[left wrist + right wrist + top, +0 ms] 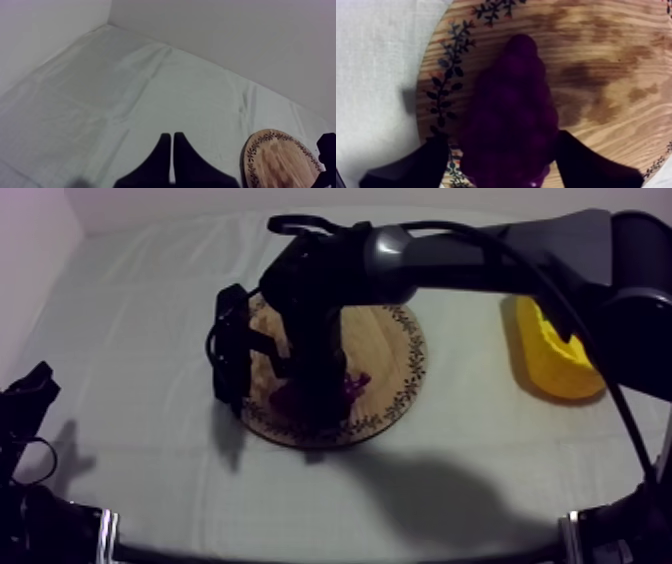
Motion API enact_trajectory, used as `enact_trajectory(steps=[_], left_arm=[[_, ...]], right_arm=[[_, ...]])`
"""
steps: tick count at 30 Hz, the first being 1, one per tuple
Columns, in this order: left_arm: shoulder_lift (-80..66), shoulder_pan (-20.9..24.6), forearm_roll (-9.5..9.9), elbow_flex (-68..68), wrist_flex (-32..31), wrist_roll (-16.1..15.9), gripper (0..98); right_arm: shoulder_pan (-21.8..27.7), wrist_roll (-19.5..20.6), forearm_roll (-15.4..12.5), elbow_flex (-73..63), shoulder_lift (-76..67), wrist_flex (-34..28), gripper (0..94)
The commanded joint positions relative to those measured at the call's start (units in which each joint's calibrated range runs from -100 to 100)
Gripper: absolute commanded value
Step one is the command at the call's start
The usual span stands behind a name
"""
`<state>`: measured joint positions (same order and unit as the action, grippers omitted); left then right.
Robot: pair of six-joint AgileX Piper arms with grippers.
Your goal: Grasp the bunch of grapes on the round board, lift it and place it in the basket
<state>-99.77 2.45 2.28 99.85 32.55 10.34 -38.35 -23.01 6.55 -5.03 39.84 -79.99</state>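
A dark purple bunch of grapes [352, 387] [511, 110] lies on the near part of the round wooden board [390, 338] [606, 55]. My right arm reaches in from the upper right and its gripper [322, 393] [498, 142] hangs straight over the bunch. Its fingers [431, 160] stand apart, one at each side of the grapes, close against them but not visibly squeezing. The yellow basket [555, 353] sits at the right side of the table. My left gripper [35, 383] [172, 137] rests low at the left, fingers together as a narrow wedge.
The board's patterned rim [257, 147] lies beside my left gripper's reach, with the grey-white cloth [125, 90] stretching to the back wall. The right arm's shadow falls on the cloth [430, 478] in front of the board.
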Motion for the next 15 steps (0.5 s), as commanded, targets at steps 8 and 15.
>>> enact_trajectory(steps=[8,15], left_arm=[[0.0,0.0,-0.01,0.0,0.0,0.0,0.0],[0.0,0.0,-0.01,0.0,0.0,0.0,0.0]], right_arm=[[0.5,0.4,0.0,0.3,-0.6,0.4,40.7],[1.4,-0.1,0.2,0.3,-5.2,-0.4,41.2]])
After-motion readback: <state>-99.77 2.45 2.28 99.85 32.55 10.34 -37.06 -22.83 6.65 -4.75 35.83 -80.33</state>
